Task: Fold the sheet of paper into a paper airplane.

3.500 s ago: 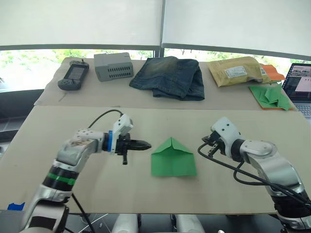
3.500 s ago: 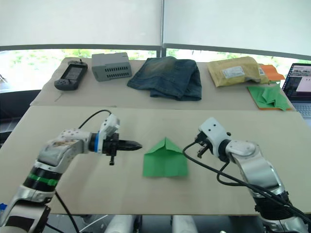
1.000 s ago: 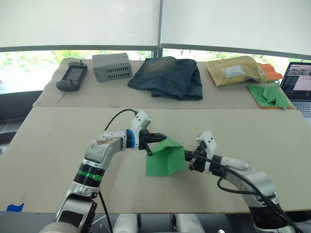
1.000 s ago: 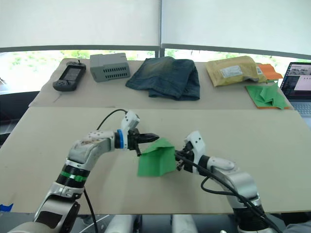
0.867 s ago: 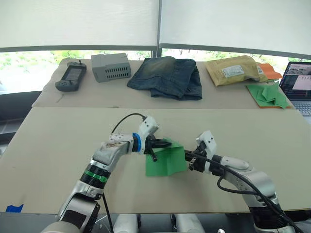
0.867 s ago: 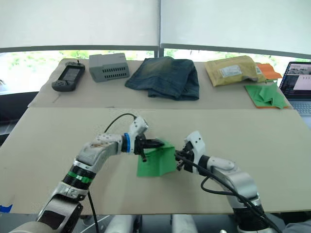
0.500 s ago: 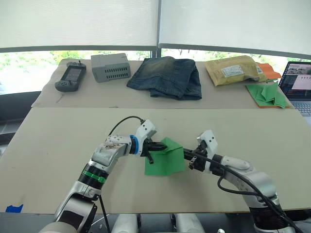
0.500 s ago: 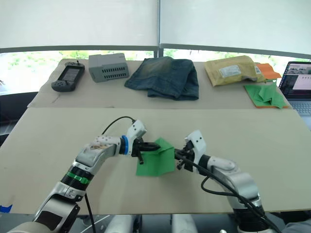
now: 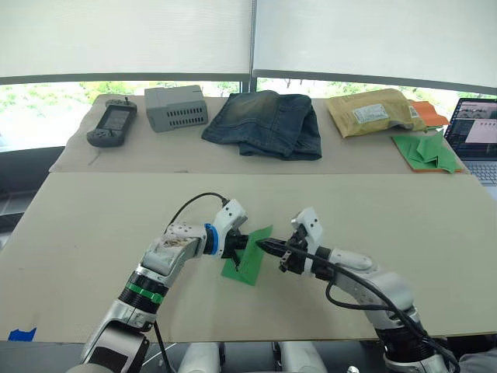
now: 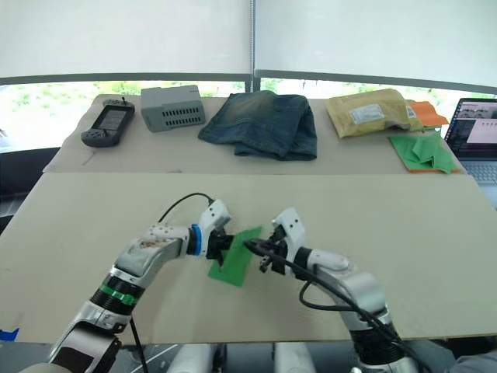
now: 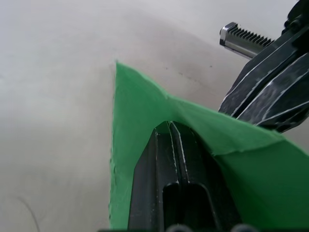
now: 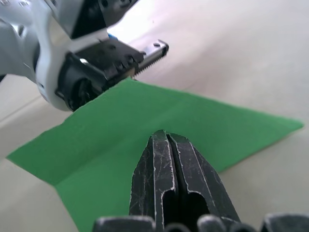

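The sheet of paper (image 9: 250,263) is bright green and folded into a narrow, slanted strip. It sits near the middle of the tan table (image 9: 93,225). My left gripper (image 9: 238,242) is shut at the sheet's left edge, and in the left wrist view the sheet (image 11: 145,125) wraps around its tips. My right gripper (image 9: 264,247) is shut. It comes in from the right, and its tips (image 12: 164,137) rest against the sheet's face (image 12: 106,140). The two grippers nearly meet over the sheet.
On the far table lie a handheld controller (image 9: 109,126), a grey box (image 9: 175,107), folded jeans (image 9: 264,123) and a yellow padded envelope (image 9: 371,113). A pile of green folded papers on orange paper (image 9: 425,151) and a laptop (image 9: 475,132) are at the far right.
My right gripper brought the sheet's right side up and folded it over. The sheet went from a wide house shape to a narrow strip. My right gripper moved left onto it.
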### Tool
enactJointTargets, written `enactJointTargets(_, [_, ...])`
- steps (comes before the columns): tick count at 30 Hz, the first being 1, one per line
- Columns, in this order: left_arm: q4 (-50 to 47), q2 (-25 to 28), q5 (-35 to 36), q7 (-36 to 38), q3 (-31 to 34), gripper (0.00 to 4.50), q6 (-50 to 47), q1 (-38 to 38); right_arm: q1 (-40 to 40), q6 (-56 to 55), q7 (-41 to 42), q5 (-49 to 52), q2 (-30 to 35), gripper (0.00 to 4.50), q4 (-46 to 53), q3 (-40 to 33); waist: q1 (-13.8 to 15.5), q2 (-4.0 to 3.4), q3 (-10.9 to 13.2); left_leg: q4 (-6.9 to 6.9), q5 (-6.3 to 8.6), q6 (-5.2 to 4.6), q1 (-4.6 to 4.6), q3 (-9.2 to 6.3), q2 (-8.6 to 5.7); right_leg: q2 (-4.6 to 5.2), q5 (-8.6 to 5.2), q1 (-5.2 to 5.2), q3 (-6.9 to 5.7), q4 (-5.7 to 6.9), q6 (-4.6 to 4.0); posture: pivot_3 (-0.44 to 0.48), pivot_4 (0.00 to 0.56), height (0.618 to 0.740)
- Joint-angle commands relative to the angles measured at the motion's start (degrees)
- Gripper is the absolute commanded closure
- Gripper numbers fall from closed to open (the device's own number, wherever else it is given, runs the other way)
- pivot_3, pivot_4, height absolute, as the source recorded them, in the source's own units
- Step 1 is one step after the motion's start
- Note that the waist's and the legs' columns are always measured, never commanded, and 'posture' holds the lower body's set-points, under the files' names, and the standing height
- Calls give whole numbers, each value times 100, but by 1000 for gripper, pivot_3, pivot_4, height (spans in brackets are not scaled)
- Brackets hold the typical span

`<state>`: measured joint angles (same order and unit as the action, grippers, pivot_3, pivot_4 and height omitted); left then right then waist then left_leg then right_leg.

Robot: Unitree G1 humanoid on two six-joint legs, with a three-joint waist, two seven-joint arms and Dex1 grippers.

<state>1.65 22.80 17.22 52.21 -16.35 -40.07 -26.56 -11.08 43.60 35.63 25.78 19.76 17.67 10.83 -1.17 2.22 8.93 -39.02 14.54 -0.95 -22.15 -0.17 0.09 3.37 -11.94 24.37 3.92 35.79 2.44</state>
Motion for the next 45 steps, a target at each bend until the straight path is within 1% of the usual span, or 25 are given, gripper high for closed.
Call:
enactJointTargets(1, [-450, 210, 68, -142, 254, 4471, -201, 170, -77, -245, -3, -139, -23, 4500, -90, 78, -7, 0, 0, 0, 0, 0, 1, -2, 0, 1, 0, 1, 1, 0, 0, 0, 150, 728])
enactJointTargets(5, [-750, 458, 210, -204, 502, 4471, -431, 358, -91, -323, 22, -286, -44, 4500, -255, 182, -10, -1, 0, 2, 0, 0, 4, -7, 10, -2, -2, 0, 0, 2, 1, 0, 150, 728])
enactJointTargets(10, [-845, 706, 299, -290, 915, 4471, -491, 361, -286, -445, 194, -609, 80, 4500, -595, 508, -37, -1, 1, 2, 0, 0, 9, -5, 10, -4, -3, -1, -1, 4, 1, 0, 150, 728])
enactJointTargets(12, [-869, 696, 363, -330, 1017, 4471, -509, 334, -295, -442, 222, -643, 81, 4500, -648, 562, -45, -1, 1, 3, 0, 0, 12, -5, 10, -4, -5, -3, -1, 4, -2, 0, 150, 728])
enactJointTargets(14, [-868, 549, 535, -375, 1231, 4471, -400, 231, -326, -387, 200, -736, 98, 4500, -735, 662, -42, -1, 1, 4, 0, 0, 11, -6, 11, -3, -4, -3, -1, 4, -4, 0, 150, 728])
enactJointTargets(16, [-922, 464, 683, -286, 1300, 4471, -299, 183, -346, -360, 173, -837, 109, 4500, -807, 724, -40, -1, 1, 4, 0, 0, 11, -6, 12, 0, 0, -4, -1, 4, -10, 0, 150, 728])
enactJointTargets(21, [-1245, 488, 762, 76, 884, 4471, -206, 291, -349, -301, 106, -898, 120, 4500, -852, 721, -51, -2, 0, 5, 0, 1, 20, -3, 11, 0, -1, -11, -1, 3, -9, 0, 150, 728])
enactJointTargets(27, [-920, 693, 20, -29, 208, 4471, 245, 386, -288, -359, 0, -935, 223, 4500, -660, 609, -59, -1, 0, 6, 0, 1, 20, 0, 4, -3, -4, -12, -1, 3, -6, 0, 150, 728])
enactJointTargets(29, [-859, 737, -155, -24, 42, 4471, 396, 464, -278, -647, 42, -1167, 396, 4500, -640, 744, -55, -2, 0, 6, 0, 1, 19, -1, 4, -2, -5, -11, -1, 3, -6, 0, 150, 728])
enactJointTargets(33, [-848, 794, -334, 71, -214, 4471, 580, 638, -171, -952, -4, -1215, 411, 4500, -697, 597, -1, -1, 0, 4, 0, 0, 19, 2, 6, 4, -8, -13, -1, 0, -1, 0, 150, 728])
enactJointTargets(36, [-840, 746, -311, 65, -228, 4471, 578, 651, -255, -1181, -70, -1401, 445, 4500, -926, 543, 12, -2, 0, 4, 0, 0, 23, 8, 8, 3, -8, -17, -1, 0, 0, 0, 150, 728])
enactJointTargets(42, [-820, 783, -371, 101, -313, 4471, 625, 670, -835, -1648, -229, -1670, 349, 4500, -1803, 341, 17, -2, 0, 5, 0, 0, 30, 15, 7, 1, -7, -21, -1, 1, -1, 0, 150, 728])
enactJointTargets(45, [-844, 785, -341, 82, -266, 4471, 594, 707, -1056, -1869, -76, -1749, 366, 4500, -2204, 337, 18, -2, 0, 6, 0, 0, 28, 16, 6, 0, -8, -20, -2, 1, -3, 0, 150, 728])
